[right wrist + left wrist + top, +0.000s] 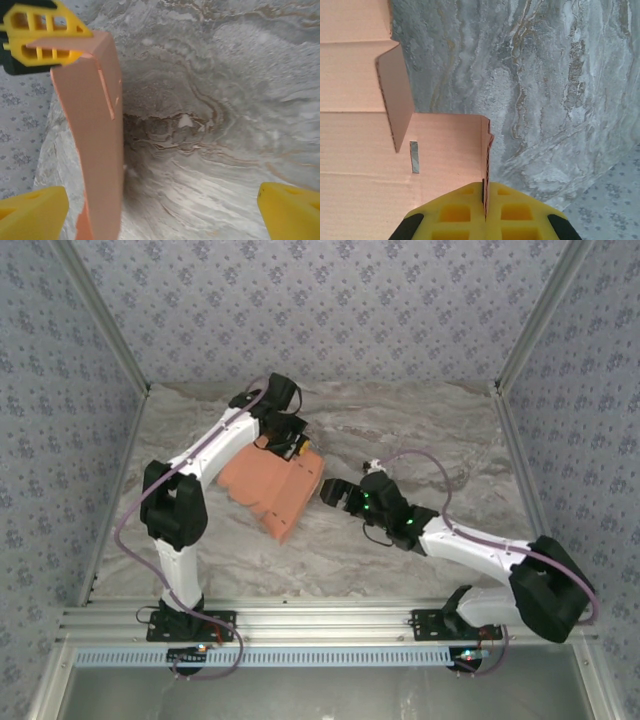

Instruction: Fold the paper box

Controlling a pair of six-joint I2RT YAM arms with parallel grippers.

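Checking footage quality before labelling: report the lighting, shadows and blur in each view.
Top external: soft, even light, no glare, the paper box sharp. Left wrist: cardboard and table crisp, the left hand slightly soft near the lens. Right wrist: the raised box panel is blurred, a dark shadow lies on the table beside it, and the fingers of the right hand are out of focus.

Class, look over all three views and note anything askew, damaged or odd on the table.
The paper box lies half-folded and skewed, one wall pinched upright by the left gripper. That suits mid-fold; no tears or spills are visible on the table.
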